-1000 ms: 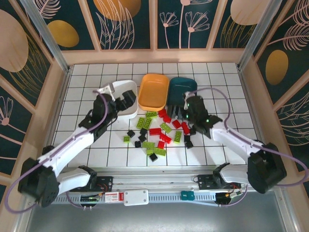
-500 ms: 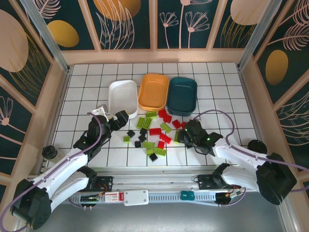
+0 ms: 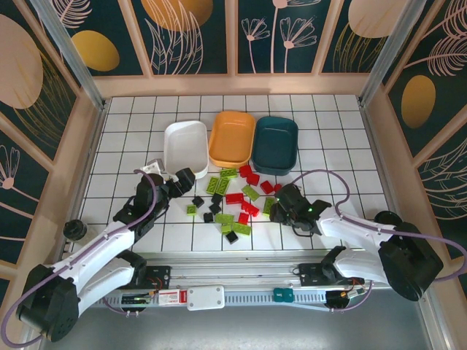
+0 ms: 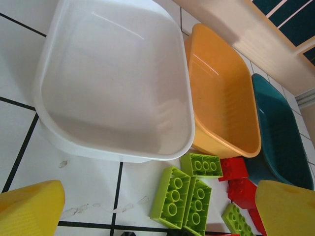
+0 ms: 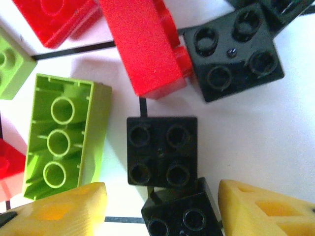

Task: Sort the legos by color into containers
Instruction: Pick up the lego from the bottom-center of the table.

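Red, lime green and black legos (image 3: 237, 200) lie scattered on the tiled table in front of three containers: a white tray (image 3: 185, 146), an orange tray (image 3: 232, 137) and a teal tray (image 3: 275, 142). My left gripper (image 3: 182, 177) hangs open at the pile's left edge, its yellow fingers (image 4: 30, 209) wide apart, and two upturned green bricks (image 4: 184, 199) lie ahead between them. My right gripper (image 5: 161, 206) is low over the pile's right side. Its fingers (image 5: 56, 211) straddle a black brick (image 5: 183, 215), with a gap still showing on the left side. A second black brick (image 5: 162, 150) lies just beyond it.
All three trays look empty. A red brick (image 5: 145, 46), a third black brick (image 5: 236, 54) and an upturned green brick (image 5: 61, 135) crowd close around the right gripper. Wooden walls fence the table on three sides.
Both arms have come back from the trays to the pile and come down, but only the right one is low. The right gripper's fingers have narrowed around the black brick. The left gripper stays wide open.
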